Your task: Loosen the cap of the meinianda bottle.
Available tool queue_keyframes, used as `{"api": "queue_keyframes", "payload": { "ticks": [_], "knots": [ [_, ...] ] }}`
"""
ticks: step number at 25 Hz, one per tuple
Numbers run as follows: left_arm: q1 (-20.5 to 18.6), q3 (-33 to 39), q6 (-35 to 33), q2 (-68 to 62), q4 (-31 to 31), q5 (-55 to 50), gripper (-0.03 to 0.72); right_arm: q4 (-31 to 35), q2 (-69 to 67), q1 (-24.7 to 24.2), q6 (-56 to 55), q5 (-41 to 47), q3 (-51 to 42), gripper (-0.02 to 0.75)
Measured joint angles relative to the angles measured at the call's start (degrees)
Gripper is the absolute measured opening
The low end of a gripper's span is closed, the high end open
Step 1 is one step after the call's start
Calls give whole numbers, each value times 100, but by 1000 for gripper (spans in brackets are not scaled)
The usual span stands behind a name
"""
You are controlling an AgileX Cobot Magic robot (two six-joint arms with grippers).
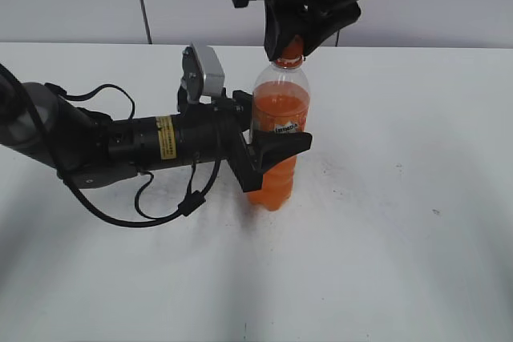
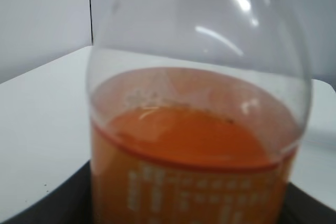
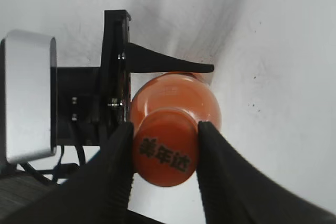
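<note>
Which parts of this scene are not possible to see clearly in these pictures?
- Exterior view: the cap is mostly hidden by the right claw.
- Left wrist view: the label print on the meinianda bottle is blurred; the neck is cut off by the top edge.
- Right wrist view: the bottle's base is hidden under its own shoulder.

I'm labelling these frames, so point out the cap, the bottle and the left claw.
cap [image 3: 165, 154]: right wrist view, printed top.
bottle [image 1: 280, 106]: exterior view, upper body above the label.
left claw [image 1: 278, 146]: exterior view, around the bottle's middle.
</note>
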State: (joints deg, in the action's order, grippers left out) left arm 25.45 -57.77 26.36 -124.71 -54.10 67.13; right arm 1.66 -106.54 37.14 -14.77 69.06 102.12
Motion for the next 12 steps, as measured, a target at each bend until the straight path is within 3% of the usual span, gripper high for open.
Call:
{"api": "queue_keyframes", "payload": {
  "ticks": [7,12],
  "knots": [
    [0,0,-25,0,-87,36,421,359,0,0,4000,23,0,274],
    [0,0,-43,0,-105,51,421,423,0,0,5751,23,1,274]
  ]
}}
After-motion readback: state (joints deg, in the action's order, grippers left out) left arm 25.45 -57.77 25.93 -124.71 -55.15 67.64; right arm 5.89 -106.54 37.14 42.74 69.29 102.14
